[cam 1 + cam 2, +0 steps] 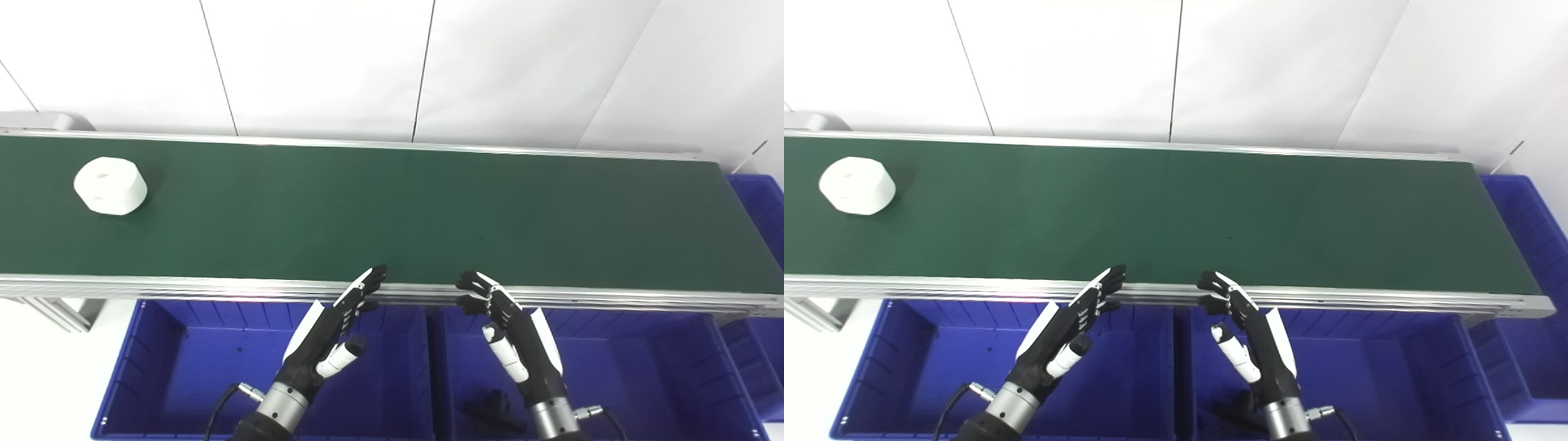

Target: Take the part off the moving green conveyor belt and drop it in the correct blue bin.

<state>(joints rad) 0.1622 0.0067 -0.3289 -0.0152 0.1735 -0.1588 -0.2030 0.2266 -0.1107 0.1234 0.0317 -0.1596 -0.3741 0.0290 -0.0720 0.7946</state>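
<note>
Sitting flat, white part (110,185) on belt (392,214), bore upward

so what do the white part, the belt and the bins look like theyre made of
White part: likely matte plastic; uniform white, soft shading, no glint. Belt: dark green rubber or PVC, matte and flat. Belt rail: bare metal, probably aluminium; silvery ridges catch light. Bins: moulded blue plastic, slightly glossy, ribbed walls.

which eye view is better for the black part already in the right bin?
Left eye view. The black part lies on the floor of the right blue bin, beside the right hand's wrist, its outline mostly exposed. In the right eye view it is partly hidden behind that wrist.
</note>
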